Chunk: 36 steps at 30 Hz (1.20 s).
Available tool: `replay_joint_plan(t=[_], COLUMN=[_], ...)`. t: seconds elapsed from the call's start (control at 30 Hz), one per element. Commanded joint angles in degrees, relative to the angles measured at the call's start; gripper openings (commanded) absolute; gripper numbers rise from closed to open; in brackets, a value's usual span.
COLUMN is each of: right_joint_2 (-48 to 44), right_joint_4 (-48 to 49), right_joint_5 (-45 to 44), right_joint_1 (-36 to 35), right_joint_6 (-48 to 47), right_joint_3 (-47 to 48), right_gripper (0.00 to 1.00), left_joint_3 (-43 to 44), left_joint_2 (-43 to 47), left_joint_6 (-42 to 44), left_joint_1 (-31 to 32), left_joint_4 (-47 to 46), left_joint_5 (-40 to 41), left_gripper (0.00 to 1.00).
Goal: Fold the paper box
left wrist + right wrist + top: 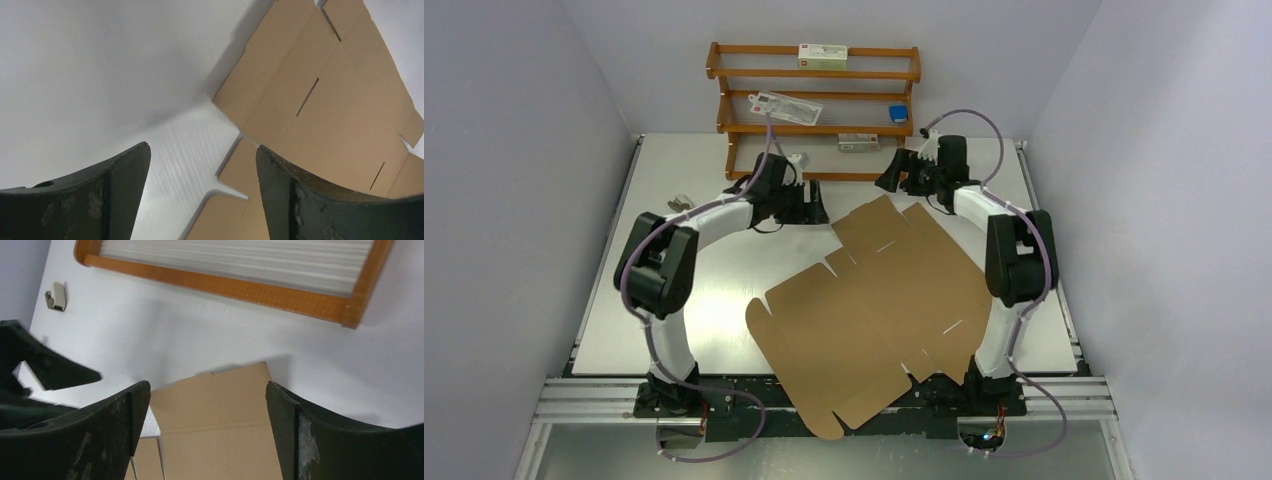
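Paper box (874,310) lies flat and unfolded on table (704,290), in front of wooden rack (814,100). Left gripper (816,212) is in front of rack's middle, jaws spread, empty. Right gripper (892,180) is by rack's right end, jaws spread, empty.

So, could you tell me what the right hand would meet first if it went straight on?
The right hand would probably meet the far flap of the paper box first; depth is unclear.

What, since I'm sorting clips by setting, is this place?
Likely a lab robot test cell: left arm and right arm bolted to a white table, plain walls closing it in, a wooden rack of small packets behind.
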<state>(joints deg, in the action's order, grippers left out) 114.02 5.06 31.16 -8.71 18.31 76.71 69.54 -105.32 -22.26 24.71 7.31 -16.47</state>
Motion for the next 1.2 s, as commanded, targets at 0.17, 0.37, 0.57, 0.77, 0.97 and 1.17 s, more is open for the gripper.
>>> replay_joint_plan(t=[0.17, 0.37, 0.57, 0.77, 0.97, 1.17], right_joint_2=[-16.41, -24.64, -28.52, -30.48, -31.27, -31.98], right_joint_4=[4.67, 11.42, 12.61, 12.64, 12.79, 10.95], right_joint_5=[-5.63, -6.38, -6.86, -6.57, -2.55, -2.64], right_joint_1=[0.86, -0.21, -1.22, -1.23, -1.6, -1.88], right_joint_6=[5.01, 9.57, 9.61, 9.24, 8.66, 7.8], right_joint_3=[-16.49, -27.92, -32.8, -34.92, -34.55, -32.74], right_gripper=[0.91, 0.9, 0.9, 0.9, 0.89, 0.89], left_joint_3=[18.73, 24.55, 28.03, 29.87, 26.19, 17.87], left_joint_2=[-15.77, -21.55, -26.45, -28.52, -23.13, -13.41], left_joint_6=[6.41, 7.17, 7.16, 7.23, 5.71, 3.03], left_joint_1=[0.9, 2.76, 4.03, 4.82, 3.6, 0.63], left_joint_4=[4.93, 5.34, 5.63, 5.81, 3.48, 0.29], left_joint_5=[-11.08, -14.26, -17.13, -18.58, -18.81, -18.17], left_gripper=[0.78, 0.7, 0.61, 0.38, 0.06, 0.05])
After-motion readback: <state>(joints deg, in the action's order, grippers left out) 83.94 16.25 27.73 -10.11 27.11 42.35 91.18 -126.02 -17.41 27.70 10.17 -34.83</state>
